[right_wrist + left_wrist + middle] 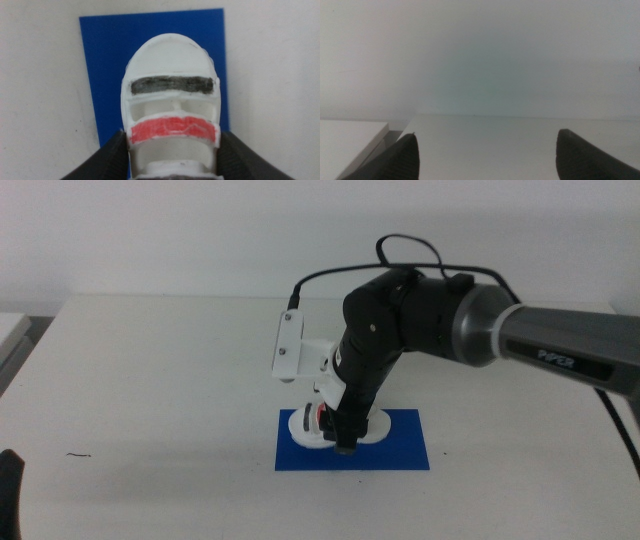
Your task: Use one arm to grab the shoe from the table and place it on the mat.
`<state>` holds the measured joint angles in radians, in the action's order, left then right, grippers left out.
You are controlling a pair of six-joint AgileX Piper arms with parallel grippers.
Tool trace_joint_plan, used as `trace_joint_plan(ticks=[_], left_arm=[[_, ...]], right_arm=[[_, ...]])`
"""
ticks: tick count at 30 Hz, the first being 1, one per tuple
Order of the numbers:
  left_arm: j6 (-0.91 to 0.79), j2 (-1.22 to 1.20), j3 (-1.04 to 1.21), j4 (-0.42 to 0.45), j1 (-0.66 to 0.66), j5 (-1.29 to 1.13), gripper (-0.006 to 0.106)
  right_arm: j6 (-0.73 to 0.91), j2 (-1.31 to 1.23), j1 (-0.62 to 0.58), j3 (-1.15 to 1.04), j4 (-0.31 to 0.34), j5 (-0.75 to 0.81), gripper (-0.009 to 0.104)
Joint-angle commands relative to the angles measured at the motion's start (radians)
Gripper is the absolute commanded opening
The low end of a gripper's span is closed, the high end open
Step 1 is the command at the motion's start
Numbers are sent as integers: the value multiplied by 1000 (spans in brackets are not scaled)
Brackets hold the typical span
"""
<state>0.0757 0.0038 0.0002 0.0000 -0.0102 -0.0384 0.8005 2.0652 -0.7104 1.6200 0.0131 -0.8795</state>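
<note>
The small white sandal-like shoe (312, 426) is held just above the flat blue rectangular mat (400, 448), toward its left end; the mat lies on the wide white bench (150, 380).

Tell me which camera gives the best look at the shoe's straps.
The right wrist view. It looks straight down on the shoe over the mat, showing the dark and red straps clearly, with the right gripper shut on its sides. The middle view shows the shoe mostly hidden behind the arm. The left wrist view shows none of it.
</note>
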Motion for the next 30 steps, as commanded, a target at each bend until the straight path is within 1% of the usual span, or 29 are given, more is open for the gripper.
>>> trace_joint_plan(ticks=[1, 4, 5, 6, 7, 8, 13, 15, 18, 20, 22, 24, 26, 28, 30], left_arm=[[1, -4, 0, 0, 0, 11, 94], [1, -4, 0, 0, 0, 11, 94], [1, -4, 0, 0, 0, 11, 94], [1, -4, 0, 0, 0, 11, 94], [1, -4, 0, 0, 0, 11, 94], [1, -4, 0, 0, 0, 11, 94], [1, -4, 0, 0, 0, 11, 94], [1, -4, 0, 0, 0, 11, 94], [1, -4, 0, 0, 0, 11, 94], [1, -4, 0, 0, 0, 11, 94], [1, -4, 0, 0, 0, 11, 94], [1, -4, 0, 0, 0, 11, 94], [1, -4, 0, 0, 0, 11, 94], [1, -4, 0, 0, 0, 11, 94], [1, -4, 0, 0, 0, 11, 94]], right_arm=[[-18, 19, 4, -4, 2, 11, 1], [-27, 27, 4, -4, 2, 14, 3], [-33, 27, 4, -4, 2, 17, 6], [-33, 29, 4, -4, 4, 19, 11], [-33, 29, 4, -4, 8, 19, 19], [-33, 29, 4, -4, 10, 19, 29], [-45, 40, 4, -4, 13, 19, 93], [-55, 42, 4, -4, 21, 14, 91], [-133, -5, 4, -5, 50, 2, 91], [-242, -83, 14, -28, 67, -3, 91], [-398, -210, 40, -107, 80, 29, 91], [-536, -344, 74, -221, 107, 84, 91], [-633, -512, 127, -382, 113, 177, 91], [-658, -691, 186, -560, 116, 309, 91], [-679, -850, 257, -715, 87, 438, 91]])
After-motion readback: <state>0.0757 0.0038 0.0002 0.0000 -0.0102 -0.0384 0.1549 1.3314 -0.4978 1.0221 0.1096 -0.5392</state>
